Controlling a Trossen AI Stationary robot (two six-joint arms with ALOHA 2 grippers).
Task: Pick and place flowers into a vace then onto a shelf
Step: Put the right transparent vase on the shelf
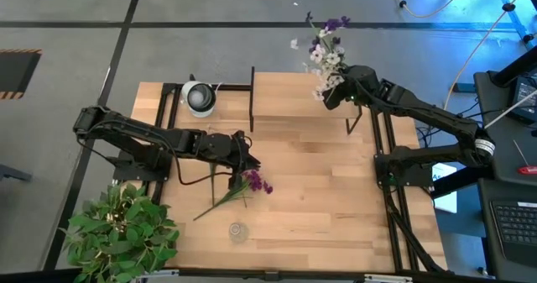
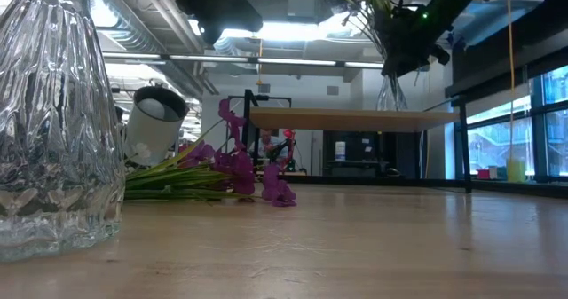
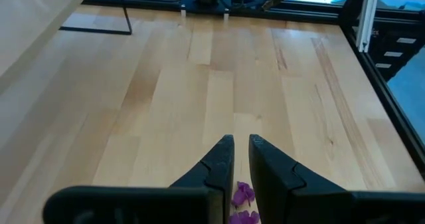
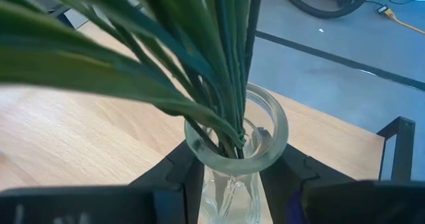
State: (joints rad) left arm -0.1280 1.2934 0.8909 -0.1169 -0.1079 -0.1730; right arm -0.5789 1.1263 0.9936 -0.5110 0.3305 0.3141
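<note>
A clear glass vase (image 4: 236, 144) holds a bunch of flowers (image 1: 325, 52) with white and purple blossoms. My right gripper (image 1: 340, 94) is shut on it over the right end of the shelf (image 1: 294, 98). In the low view the vase (image 2: 393, 90) shows just above the shelf board (image 2: 355, 119). More purple flowers (image 1: 250, 182) lie flat on the table. My left gripper (image 1: 246, 155) hovers above them, its fingers a narrow gap apart (image 3: 240, 144) and touching nothing. My right gripper pinches the vase's neck (image 4: 229, 184) just under the rim, one finger (image 4: 180, 171) on each side. The fingers come in slanting down from the table's right. The vase is upright, with the stems rising from its mouth. Whether its base rests on the shelf I cannot tell.
A second, empty glass vase (image 1: 237, 230) stands near the table's near edge and looms large in the low view (image 2: 53, 113). A white round device (image 1: 199, 98) sits at the shelf's left end. A bushy potted plant (image 1: 122, 233) stands at the near left corner.
</note>
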